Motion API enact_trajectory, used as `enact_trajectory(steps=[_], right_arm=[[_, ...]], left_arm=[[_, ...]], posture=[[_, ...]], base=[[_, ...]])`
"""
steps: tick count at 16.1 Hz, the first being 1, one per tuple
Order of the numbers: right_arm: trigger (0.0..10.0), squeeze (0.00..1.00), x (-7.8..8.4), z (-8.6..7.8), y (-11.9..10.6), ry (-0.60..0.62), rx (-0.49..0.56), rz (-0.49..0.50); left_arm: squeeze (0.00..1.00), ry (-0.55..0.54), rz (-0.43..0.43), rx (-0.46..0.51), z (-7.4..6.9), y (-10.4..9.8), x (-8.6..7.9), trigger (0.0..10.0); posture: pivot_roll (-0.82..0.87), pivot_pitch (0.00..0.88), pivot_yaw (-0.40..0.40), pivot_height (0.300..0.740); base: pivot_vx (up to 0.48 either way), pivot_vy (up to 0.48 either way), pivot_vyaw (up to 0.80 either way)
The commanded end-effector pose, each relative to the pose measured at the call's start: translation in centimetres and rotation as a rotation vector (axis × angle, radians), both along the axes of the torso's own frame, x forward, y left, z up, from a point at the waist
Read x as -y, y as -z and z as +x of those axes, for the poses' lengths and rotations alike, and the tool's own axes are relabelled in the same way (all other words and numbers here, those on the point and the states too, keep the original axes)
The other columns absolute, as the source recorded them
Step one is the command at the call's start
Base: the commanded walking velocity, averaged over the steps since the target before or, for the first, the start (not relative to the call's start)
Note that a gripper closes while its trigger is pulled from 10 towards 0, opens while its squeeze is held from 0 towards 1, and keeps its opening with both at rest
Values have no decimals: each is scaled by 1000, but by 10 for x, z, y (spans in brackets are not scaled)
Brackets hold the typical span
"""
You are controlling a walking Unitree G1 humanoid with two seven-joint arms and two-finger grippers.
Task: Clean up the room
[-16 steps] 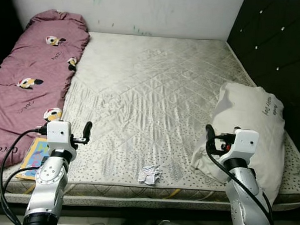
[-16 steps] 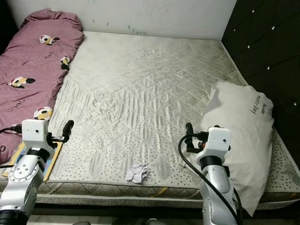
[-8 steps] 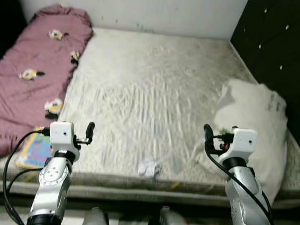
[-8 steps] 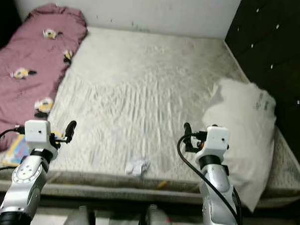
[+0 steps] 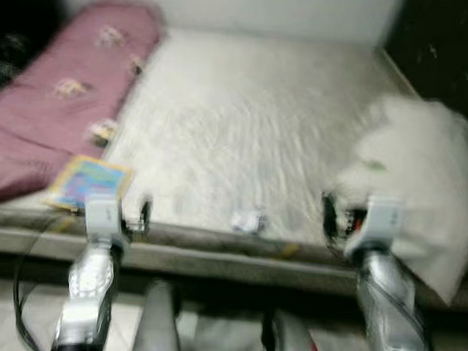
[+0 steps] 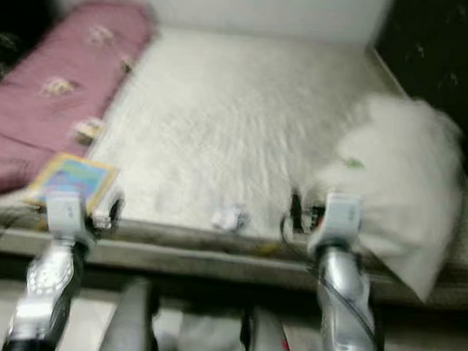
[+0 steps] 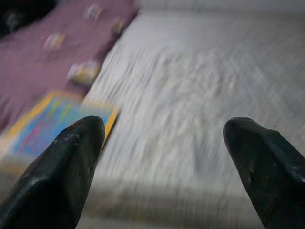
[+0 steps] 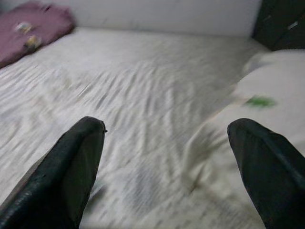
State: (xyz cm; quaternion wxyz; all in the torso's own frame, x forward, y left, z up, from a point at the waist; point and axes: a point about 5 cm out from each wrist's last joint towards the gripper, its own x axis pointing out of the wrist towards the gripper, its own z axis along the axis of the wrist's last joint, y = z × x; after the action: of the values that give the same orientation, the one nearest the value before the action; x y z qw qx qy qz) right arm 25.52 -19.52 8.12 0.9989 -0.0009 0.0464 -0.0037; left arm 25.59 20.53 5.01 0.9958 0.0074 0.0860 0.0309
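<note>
The picture is blurred by motion. A crumpled white paper [image 5: 247, 221] lies near the front edge of the pale mattress [image 5: 252, 122]. A colourful book [image 5: 88, 181] rests at the mattress's front left, beside a pink blanket [image 5: 66, 106]. A white pillow [image 5: 420, 184] lies at the right. My left gripper [image 5: 143, 210] hovers over the bed's front edge, right of the book [image 7: 52, 121], open and empty [image 7: 162, 138]. My right gripper [image 5: 328, 214] hangs just left of the pillow [image 8: 267, 81], also open and empty [image 8: 167, 138].
A white wall [image 5: 264, 10] closes the far side of the bed and a dark padded headboard [image 5: 449, 53] runs along the right. The bed's front edge [image 5: 238, 261] crosses below my grippers, with my legs [image 5: 161, 328] under it.
The whole view has shifted and blurred: the camera tipped down and back, so the bed's front edge and my legs now show. Both arms have moved lower, fingers still apart.
</note>
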Motion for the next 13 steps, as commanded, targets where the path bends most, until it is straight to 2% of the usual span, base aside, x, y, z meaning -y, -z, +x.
enact_trajectory(steps=[1,5,9,13], right_arm=[[10000,0,-2,6,-8,-16,27,-3],[10000,0,-2,7,-9,-26,29,-9],[10000,0,-18,3,-3,-229,-42,-47],[10000,0,-23,4,7,-311,-127,-30]], left_arm=[[0,2,9,56,12,-16,0,10000],[0,-17,1,57,5,-17,0,10000],[0,-96,-29,27,-9,-11,-7,10000],[0,-80,19,28,-15,-12,-6,10000]], posture=[[-17,52,-50,626],[0,53,-66,626],[-4,63,-88,626],[12,72,-92,626]], base=[[0,0,0],[0,0,0],[0,0,0],[0,0,0]])
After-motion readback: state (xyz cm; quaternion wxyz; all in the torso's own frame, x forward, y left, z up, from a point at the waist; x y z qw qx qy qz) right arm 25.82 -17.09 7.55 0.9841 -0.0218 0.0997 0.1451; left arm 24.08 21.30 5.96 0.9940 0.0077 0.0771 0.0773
